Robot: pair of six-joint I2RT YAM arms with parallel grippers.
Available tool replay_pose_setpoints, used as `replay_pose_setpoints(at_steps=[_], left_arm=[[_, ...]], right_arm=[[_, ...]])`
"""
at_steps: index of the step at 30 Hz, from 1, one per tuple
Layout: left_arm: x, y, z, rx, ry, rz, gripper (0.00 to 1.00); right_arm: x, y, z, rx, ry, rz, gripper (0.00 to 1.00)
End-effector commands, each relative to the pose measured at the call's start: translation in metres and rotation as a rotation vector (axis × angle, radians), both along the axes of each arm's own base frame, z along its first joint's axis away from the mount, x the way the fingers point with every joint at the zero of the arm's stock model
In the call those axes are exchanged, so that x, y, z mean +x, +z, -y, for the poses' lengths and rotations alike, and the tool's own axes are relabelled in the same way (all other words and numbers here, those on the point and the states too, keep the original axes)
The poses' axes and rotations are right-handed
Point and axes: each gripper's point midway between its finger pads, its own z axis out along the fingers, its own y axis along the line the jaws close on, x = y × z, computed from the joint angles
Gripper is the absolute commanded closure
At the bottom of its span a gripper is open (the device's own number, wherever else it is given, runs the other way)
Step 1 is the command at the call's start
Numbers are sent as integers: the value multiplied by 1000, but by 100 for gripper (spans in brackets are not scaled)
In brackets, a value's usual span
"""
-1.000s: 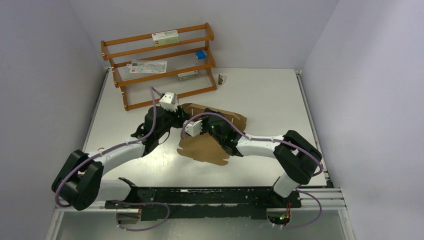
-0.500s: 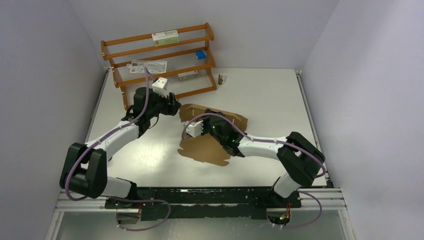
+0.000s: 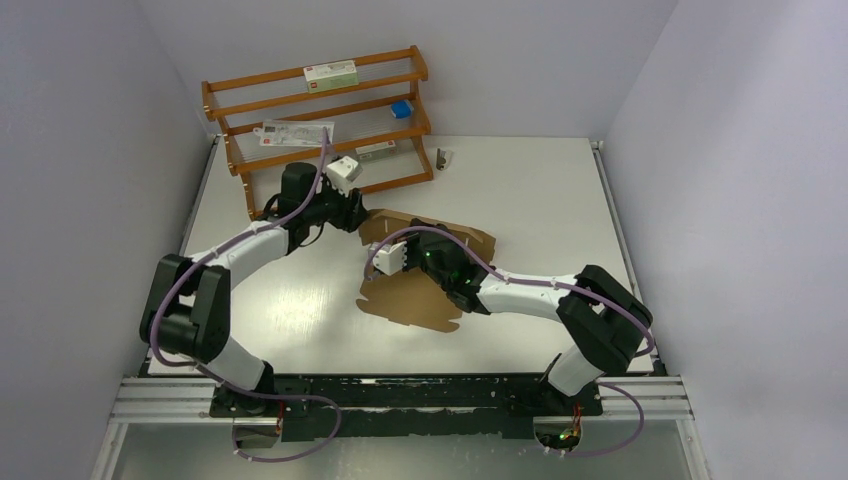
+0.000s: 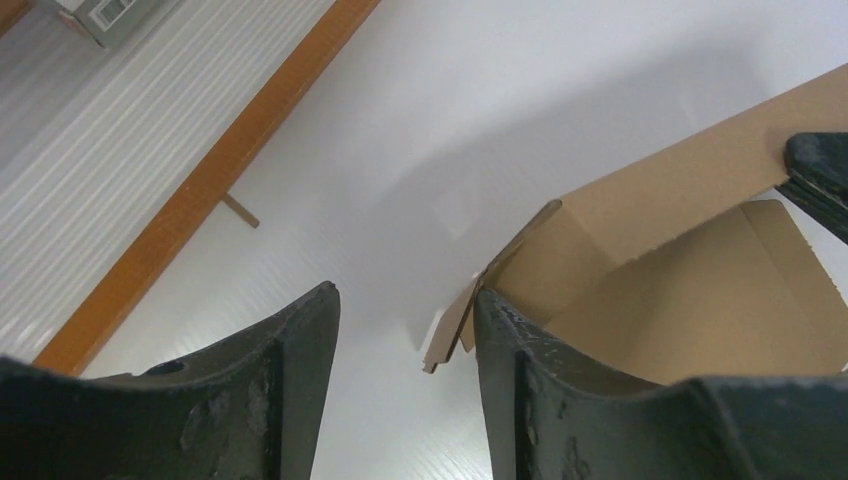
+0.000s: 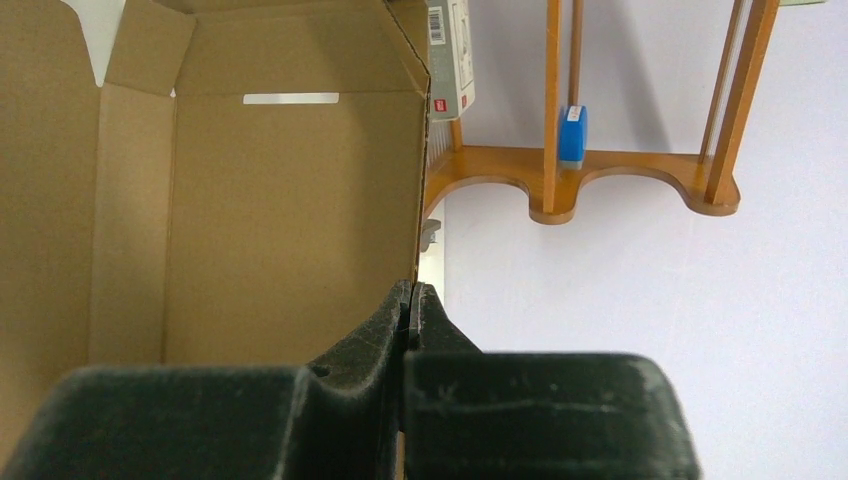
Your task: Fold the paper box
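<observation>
Roughly at the middle of the white worktop (image 3: 530, 190) lies the paper box (image 3: 415, 295), a plain brown cardboard piece only partly folded. Its near panel rests flat on the surface, while the far part is raised into walls. It sits just in front of the wooden rack (image 3: 320, 120) that stands at the far left of the worktop.

The right claw (image 5: 410, 292) is closed on the box. In the right wrist view its two dark fingers press together with the thin edge of an upright cardboard wall between them. Beyond the fingers the brown inside of the box opens out, with a narrow slot cut through the facing panel and a folded flap along the left side.

The left claw (image 4: 400, 300) stands open and grips nothing; a cardboard flap of the box shows between its fingers. It hovers at the far left corner of the box, where a small loose flap sticks out just beside one fingertip. I cannot tell whether that finger touches the cardboard.

On the rack, a white red-labelled carton (image 3: 330, 72) lies on the top shelf and a small blue box (image 3: 401, 108) sits lower, to the right.
</observation>
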Motion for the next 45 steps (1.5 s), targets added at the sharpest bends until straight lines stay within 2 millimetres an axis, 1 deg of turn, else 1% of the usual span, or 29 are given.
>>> replay_pose_setpoints(at_steps=[1, 4, 5, 11, 13, 15, 19, 23, 27, 28, 31, 35, 36, 37, 38, 39, 42, 45], left_arm=[[9, 5, 9, 9, -85, 22, 45], [10, -1, 13, 14, -113, 6, 50], [11, -1, 12, 17, -109, 9, 53], [9, 4, 14, 17, -121, 41, 77], [8, 5, 12, 28, -119, 55, 88], [7, 8, 10, 37, -117, 72, 94], [5, 12, 6, 71, -110, 101, 95], [4, 19, 2, 94, -104, 132, 95], [4, 22, 0, 110, -99, 145, 95], [4, 23, 0, 110, -101, 146, 95], [4, 25, 1, 108, -104, 154, 95], [3, 26, 3, 104, -114, 157, 95], [3, 26, 4, 106, -117, 157, 95], [3, 25, 4, 109, -119, 158, 95], [3, 25, 4, 112, -118, 158, 95], [3, 24, 4, 113, -119, 156, 95], [2, 23, 7, 116, -125, 155, 95], [1, 21, 10, 126, -131, 151, 95]], right_arm=[[-3, 9, -4, 8, 18, -1, 100], [-3, 9, -5, 5, 21, -6, 100], [-3, 8, -5, 4, 21, -14, 100], [-2, 8, -7, 0, 13, -51, 100], [-2, 11, -6, 1, 6, -63, 98], [-3, 13, -7, -3, 4, -88, 97], [-8, 15, -2, -23, -12, -151, 92], [-13, 17, 13, -48, -45, -182, 84], [-17, 21, 27, -48, -79, -187, 81], [-18, 23, 30, -45, -88, -181, 80], [-20, 20, 39, -67, -104, -192, 79], [-19, 20, 44, -65, -118, -195, 80], [-18, 22, 46, -56, -123, -196, 78], [-16, 25, 47, -38, -129, -201, 74], [-14, 32, 47, -7, -126, -209, 65], [-13, 35, 47, 11, -119, -231, 60], [-9, 43, 49, 49, -110, -302, 53], [-6, 43, 52, 51, -107, -369, 48]])
